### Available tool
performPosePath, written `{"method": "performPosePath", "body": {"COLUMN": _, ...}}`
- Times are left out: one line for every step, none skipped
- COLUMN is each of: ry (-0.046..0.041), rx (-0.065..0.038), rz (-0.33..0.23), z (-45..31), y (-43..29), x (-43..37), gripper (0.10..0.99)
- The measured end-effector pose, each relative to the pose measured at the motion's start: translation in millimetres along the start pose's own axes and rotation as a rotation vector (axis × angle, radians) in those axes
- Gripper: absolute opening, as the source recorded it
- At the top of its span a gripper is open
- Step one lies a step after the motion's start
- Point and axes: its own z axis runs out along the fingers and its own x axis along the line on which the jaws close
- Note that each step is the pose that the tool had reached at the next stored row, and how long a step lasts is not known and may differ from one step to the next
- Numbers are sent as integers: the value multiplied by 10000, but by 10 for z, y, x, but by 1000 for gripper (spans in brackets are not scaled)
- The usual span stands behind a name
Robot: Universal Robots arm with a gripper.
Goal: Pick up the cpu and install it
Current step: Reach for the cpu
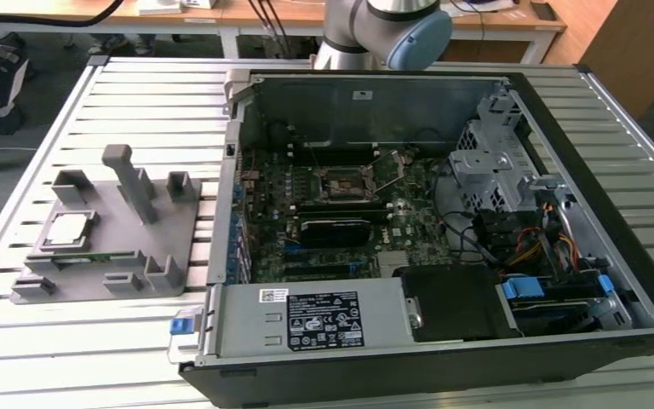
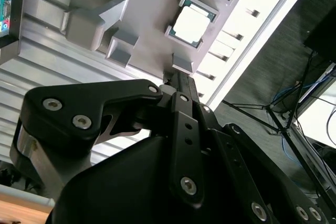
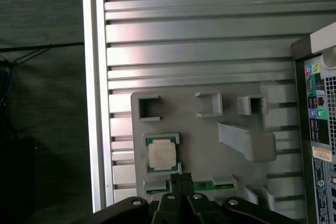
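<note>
The cpu (image 1: pixel 68 228) is a small square chip with a silver top, lying flat in a pocket of the grey fixture (image 1: pixel 134 247) on the exterior view's left. Both wrist views look down on the cpu (image 2: pixel 191 23) (image 3: pixel 161 154) from well above. My gripper (image 3: pixel 180 180) (image 2: pixel 177 77) hangs high over the fixture's edge beside the chip, with its fingertips together and nothing between them. The black socket frame (image 1: pixel 344 183) with its wire lever sits on the motherboard inside the open computer case (image 1: pixel 599 264). The arm (image 1: pixel 390 25) stands behind the case.
The fixture (image 3: pixel 210 140) carries several raised posts and brackets around the chip. The slatted metal table (image 1: pixel 146 94) ends close beside the fixture, with floor and cables past its edge (image 3: pixel 94 103). A black module (image 1: pixel 333 228), drive cage and wiring crowd the case.
</note>
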Motion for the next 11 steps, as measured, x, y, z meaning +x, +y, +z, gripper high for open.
{"method": "performPosePath", "body": {"ry": 0, "rx": 0, "rz": 0, "z": 2, "y": -1, "x": 16, "gripper": 106}}
{"method": "performPosePath", "body": {"ry": -1, "rx": -1, "rz": 0, "z": 5, "y": -3, "x": 31, "gripper": 106}}
{"method": "performPosePath", "body": {"ry": 2, "rx": 0, "rz": 0, "z": 8, "y": -4, "x": 41, "gripper": 106}}
{"method": "performPosePath", "body": {"ry": 5, "rx": 1, "rz": 0, "z": 10, "y": -4, "x": 53, "gripper": 106}}
{"method": "performPosePath", "body": {"ry": 7, "rx": 1, "rz": 0, "z": 13, "y": -6, "x": 65, "gripper": 106}}
{"method": "performPosePath", "body": {"ry": 9, "rx": 1, "rz": 0, "z": 16, "y": -7, "x": 76, "gripper": 106}}
{"method": "performPosePath", "body": {"ry": 11, "rx": 1, "rz": 0, "z": 19, "y": -7, "x": 85, "gripper": 106}}
{"method": "performPosePath", "body": {"ry": 15, "rx": 1, "rz": 0, "z": 22, "y": -8, "x": 93, "gripper": 106}}
{"method": "performPosePath", "body": {"ry": 18, "rx": 2, "rz": 0, "z": 25, "y": -9, "x": 100, "gripper": 106}}
{"method": "performPosePath", "body": {"ry": 21, "rx": 1, "rz": -1, "z": 29, "y": -10, "x": 106, "gripper": 106}}
{"method": "performPosePath", "body": {"ry": 26, "rx": 2, "rz": 0, "z": 31, "y": -10, "x": 113, "gripper": 106}}
